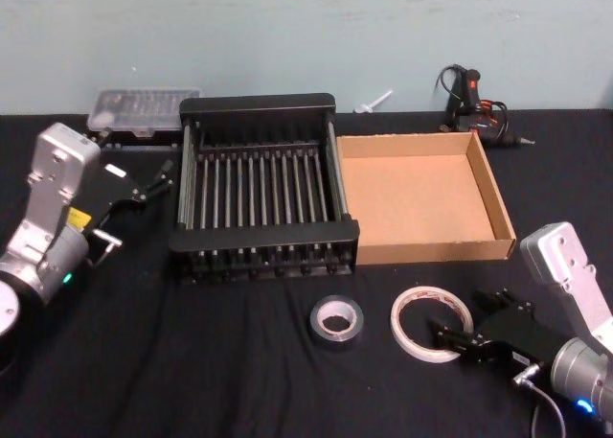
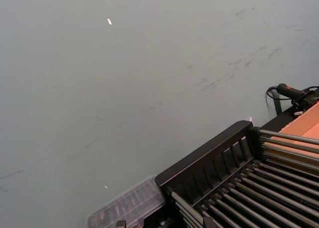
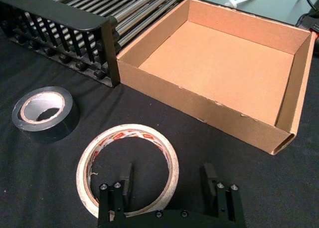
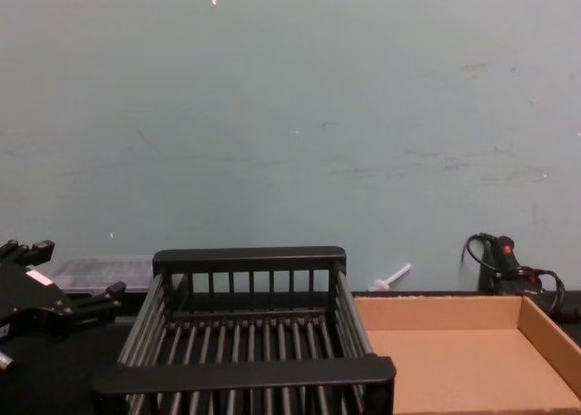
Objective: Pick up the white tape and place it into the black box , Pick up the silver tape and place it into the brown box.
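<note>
Right gripper [image 3: 169, 180] sits low at bottom right of the head view, jaws spread wide, one finger inside the white tape [image 3: 127, 167] ring and the other outside its near wall, so it's straddling the rim. Tape lies flat, hole facing up, lower centre-right of frame. Right arm is way closer. Left gripper [image 1: 144, 184] is parked at mid-left beside the black box [image 1: 264, 241], jaws apart, holding nothing. Silver tape [image 1: 337, 321] is just left of the white one. Brown box [image 1: 419, 254] upper right, empty. Black cloth surface, pale blue-green wall behind.
</note>
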